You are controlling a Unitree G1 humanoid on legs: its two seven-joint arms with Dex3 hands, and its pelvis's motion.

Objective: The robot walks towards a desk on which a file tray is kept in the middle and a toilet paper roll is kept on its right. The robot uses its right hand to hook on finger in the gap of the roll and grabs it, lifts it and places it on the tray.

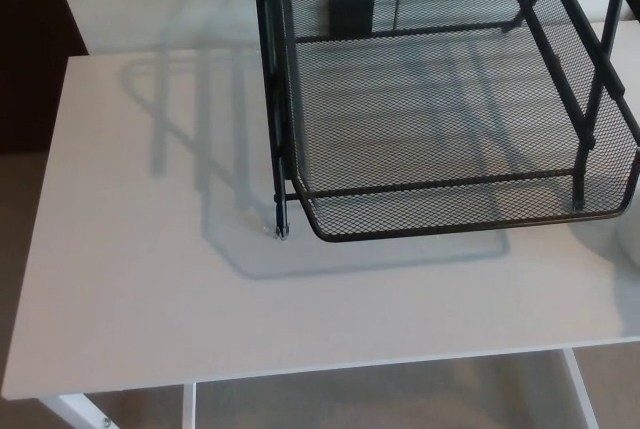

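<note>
— What is on the desk (150, 279)?

— A black wire-mesh tray (450, 209) stands on the white top, toward the far right of the picture. It is a stacked kind: black uprights hold the basket a little above the desk, and the foot of one upright (280, 232) rests on the top at the tray's near left corner. The basket itself is bare mesh, with nothing lying in it.

— And the toilet paper roll?

— I cannot pick it out for certain. A pale rounded shape (615, 244) sits at the right edge of the picture, just beside the tray's near right corner and outside the basket. The frame cuts it off, so I cannot tell what it is.

— The robot's hands?

— Neither the left hand nor the right hand shows, so I cannot tell whether the fingers are apart, together or clamped on something.

— Anything else?

— The tray throws a grey shadow (200, 129) across the desk to its left and in front of it. A small dark rectangle (350, 11) shows through the mesh behind the tray. Below the near edge, the white desk frame (75, 411) stands on a beige floor (20, 249).
</note>
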